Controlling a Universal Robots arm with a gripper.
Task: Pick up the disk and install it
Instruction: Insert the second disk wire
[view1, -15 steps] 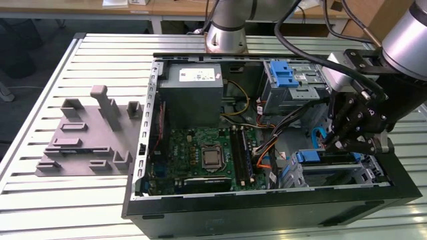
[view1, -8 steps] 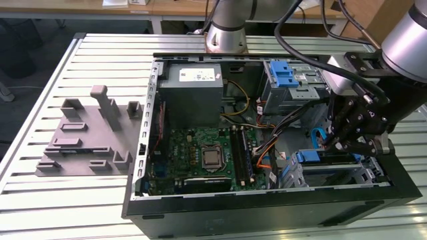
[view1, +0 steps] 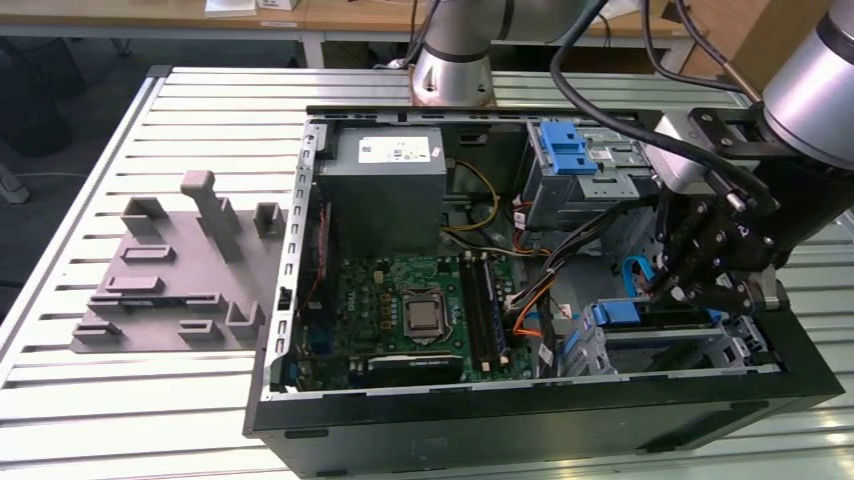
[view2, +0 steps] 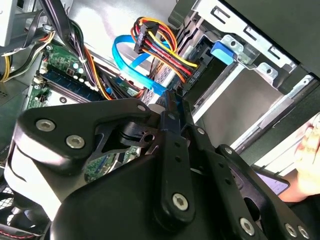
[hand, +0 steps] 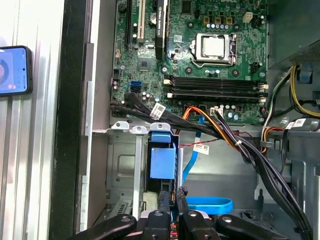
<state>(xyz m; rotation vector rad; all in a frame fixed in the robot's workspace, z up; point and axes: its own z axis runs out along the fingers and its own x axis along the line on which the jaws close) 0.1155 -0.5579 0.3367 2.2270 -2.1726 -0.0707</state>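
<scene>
The disk stands on edge in the lower drive bay of the open computer case, at the exterior view's right. Its blue carrier end faces out of the bay, and the silver body is hidden inside the bay. In the exterior view the blue carrier shows just beside the black gripper. My gripper sits right behind the carrier with its two fingers nearly together. In the second wrist view the fingertips pinch a thin blue edge of the carrier.
The motherboard lies in the case's middle, with the grey power supply and a blue-latched drive cage beyond. Cable bundles and a blue flat cable run close to the bay. A grey fixture lies on the table. A phone and a hand are outside the case.
</scene>
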